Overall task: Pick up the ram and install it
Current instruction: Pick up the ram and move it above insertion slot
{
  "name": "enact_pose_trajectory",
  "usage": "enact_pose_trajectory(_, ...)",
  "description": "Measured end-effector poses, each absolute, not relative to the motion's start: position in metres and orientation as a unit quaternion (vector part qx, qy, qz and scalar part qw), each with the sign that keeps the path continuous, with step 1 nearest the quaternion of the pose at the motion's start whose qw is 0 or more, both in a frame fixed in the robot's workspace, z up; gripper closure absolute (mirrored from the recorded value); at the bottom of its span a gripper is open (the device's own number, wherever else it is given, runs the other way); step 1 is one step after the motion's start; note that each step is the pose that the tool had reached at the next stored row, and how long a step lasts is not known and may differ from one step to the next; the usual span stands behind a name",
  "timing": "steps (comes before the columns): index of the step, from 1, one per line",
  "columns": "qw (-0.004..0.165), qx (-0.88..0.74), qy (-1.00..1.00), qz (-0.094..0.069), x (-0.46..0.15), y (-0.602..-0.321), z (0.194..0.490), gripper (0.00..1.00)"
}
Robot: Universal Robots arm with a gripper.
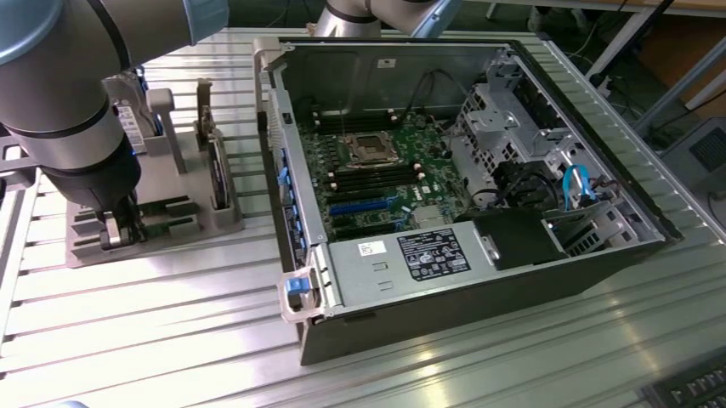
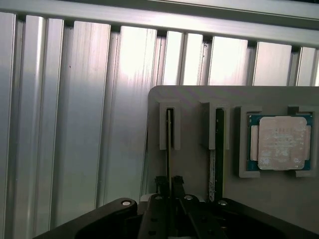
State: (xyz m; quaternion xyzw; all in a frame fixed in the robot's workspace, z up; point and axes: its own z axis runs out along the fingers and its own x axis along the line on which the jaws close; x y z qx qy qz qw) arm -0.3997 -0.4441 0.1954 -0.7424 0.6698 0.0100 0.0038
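At the exterior view's left, the gripper (image 1: 114, 234) is down at the grey holder (image 1: 170, 225), which rests on the slatted aluminium table (image 1: 136, 340) just beside the open computer case (image 1: 477, 297) with its motherboard (image 1: 369, 174) exposed. In the wrist view, the ram (image 2: 169, 134) stands on edge in a slot of the holder, and the gripper's two fingers (image 2: 161, 185) are clenched against its sides. A second dark stick (image 2: 218, 144) occupies the neighbouring slot, and the processor (image 2: 280, 143) sits in a recess beyond it.
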Motion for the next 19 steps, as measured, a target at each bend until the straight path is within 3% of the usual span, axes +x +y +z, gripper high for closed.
enact_pose_trajectory(19, 0.004, -0.742, 0.67, 0.01, -0.4, -0.444, 0.206, 0.86)
